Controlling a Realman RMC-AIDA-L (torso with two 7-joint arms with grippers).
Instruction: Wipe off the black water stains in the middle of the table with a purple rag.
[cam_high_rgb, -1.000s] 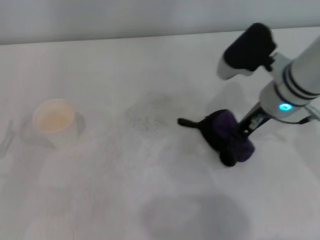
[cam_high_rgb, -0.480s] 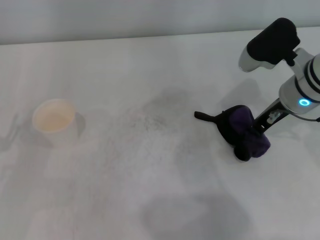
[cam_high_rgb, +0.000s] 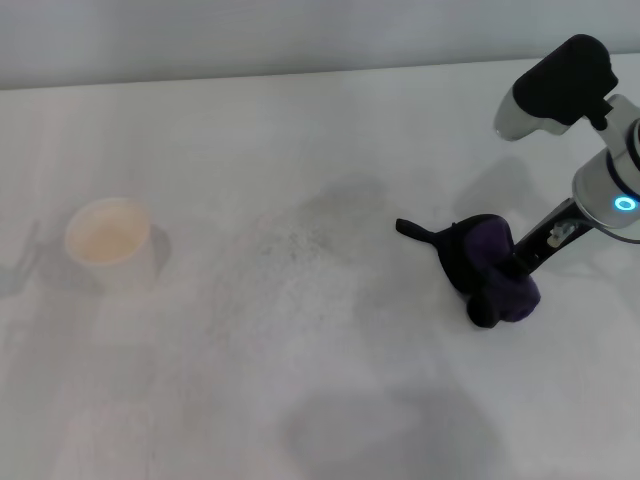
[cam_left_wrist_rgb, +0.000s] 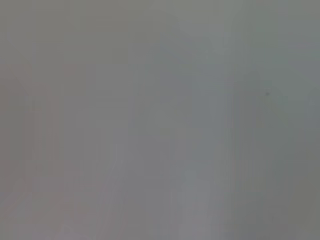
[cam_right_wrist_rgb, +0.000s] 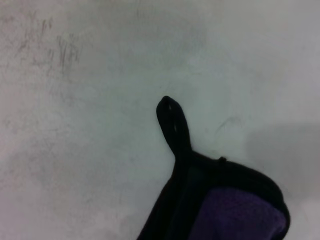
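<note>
Purple rag (cam_high_rgb: 487, 268), bunched into a dark lump, is sitting on the white table (cam_high_rgb: 300, 400) toward the robot's right side, its black loop tab (cam_high_rgb: 412, 230) pointing toward the table's middle. The right gripper (cam_high_rgb: 510, 268) is pressing down into the bunched cloth and is clamping it; the fingers themselves are hidden by the fabric. In the right wrist view, the rag (cam_right_wrist_rgb: 225, 205) is filling one corner, with the loop tab (cam_right_wrist_rgb: 172, 122) lying flat on bare tabletop.

Out from the rag, toward the centre, only a faint grey speckled smudge (cam_high_rgb: 300, 235) is showing. No dark blob of stain is visible anywhere, so the wiping looks largely finished. A white paper cup (cam_high_rgb: 108, 240) is standing well apart, on the robot's left. The left gripper is not appearing in any view; the left wrist view is showing plain grey.

To do this step well, the arm is probably best keeping the cloth flat and pressed, sweeping across the smudged centre, and stopping short of the cup.
</note>
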